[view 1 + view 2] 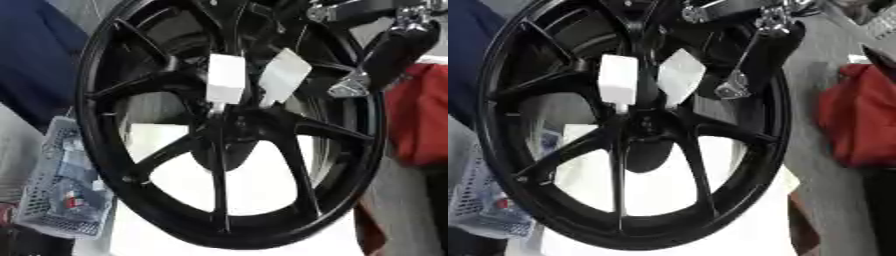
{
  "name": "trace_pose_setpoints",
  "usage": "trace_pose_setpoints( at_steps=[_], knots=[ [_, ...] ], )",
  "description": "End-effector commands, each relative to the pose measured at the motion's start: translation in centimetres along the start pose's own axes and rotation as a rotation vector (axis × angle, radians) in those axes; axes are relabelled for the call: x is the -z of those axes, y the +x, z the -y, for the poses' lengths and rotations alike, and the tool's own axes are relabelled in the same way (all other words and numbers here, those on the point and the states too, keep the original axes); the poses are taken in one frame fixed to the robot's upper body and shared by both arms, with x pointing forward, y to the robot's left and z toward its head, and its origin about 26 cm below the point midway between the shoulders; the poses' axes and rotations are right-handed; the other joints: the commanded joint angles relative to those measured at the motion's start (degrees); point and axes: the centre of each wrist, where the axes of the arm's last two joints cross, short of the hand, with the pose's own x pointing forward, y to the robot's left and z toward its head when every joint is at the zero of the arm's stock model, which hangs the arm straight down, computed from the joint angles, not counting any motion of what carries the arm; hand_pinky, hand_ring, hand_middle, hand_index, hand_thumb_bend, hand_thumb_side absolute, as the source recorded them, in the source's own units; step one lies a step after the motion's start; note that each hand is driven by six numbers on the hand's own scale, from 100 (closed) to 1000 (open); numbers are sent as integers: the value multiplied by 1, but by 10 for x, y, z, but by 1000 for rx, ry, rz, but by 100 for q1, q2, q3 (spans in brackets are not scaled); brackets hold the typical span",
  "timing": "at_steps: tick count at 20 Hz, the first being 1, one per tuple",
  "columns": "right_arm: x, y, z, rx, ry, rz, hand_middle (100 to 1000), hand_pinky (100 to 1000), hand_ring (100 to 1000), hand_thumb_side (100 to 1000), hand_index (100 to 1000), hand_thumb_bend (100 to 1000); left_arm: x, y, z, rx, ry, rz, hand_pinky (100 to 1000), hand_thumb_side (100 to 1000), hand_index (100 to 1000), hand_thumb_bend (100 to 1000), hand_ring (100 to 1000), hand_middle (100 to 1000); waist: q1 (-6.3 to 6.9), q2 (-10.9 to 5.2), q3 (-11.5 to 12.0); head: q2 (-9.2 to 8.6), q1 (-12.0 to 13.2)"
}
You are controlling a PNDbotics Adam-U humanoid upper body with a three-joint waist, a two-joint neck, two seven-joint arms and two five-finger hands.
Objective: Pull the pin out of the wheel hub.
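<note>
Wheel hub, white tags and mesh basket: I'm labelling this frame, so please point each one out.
wheel hub point(229, 120): left eye view, centre where the spokes meet.
white tags point(227, 77): left eye view, face of the left tag.
mesh basket point(52, 210): left eye view, its perforated side wall.

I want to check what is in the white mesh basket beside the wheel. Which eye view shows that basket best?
The left eye view: the basket shows nearly whole at the lower left, beside the black wheel. In the right eye view only part of it shows, cut off by the picture's left edge and partly behind the wheel's rim.

White surface point(254, 192) under black wheel point(114, 150), mesh basket point(52, 200) beside.
</note>
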Motion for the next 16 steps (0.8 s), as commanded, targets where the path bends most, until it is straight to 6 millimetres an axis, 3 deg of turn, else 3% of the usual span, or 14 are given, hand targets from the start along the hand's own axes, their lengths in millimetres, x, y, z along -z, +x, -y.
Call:
trace_pose_setpoints(
  at_steps=[1, 14, 16],
  knots=[
    [-4, -3, 4, -10, -11, -17, 820, 911, 913, 100, 922, 204, 5, 8, 2, 5, -24, 32, 823, 841, 888, 162, 597, 733, 55, -86, 14, -28, 13],
    [6, -10, -6, 22, 21, -20, 758, 902, 901, 100, 880, 212, 7, 8, 3, -2, -32, 38, 823, 843, 888, 168, 598, 733, 57, -61, 68, -30, -2],
    [7, -11, -7, 30, 24, -24, 711, 894, 888, 100, 849, 152, 8, 8, 3, -4, -32, 39, 824, 844, 888, 169, 598, 733, 59, -56, 70, -40, -8]
  ],
)
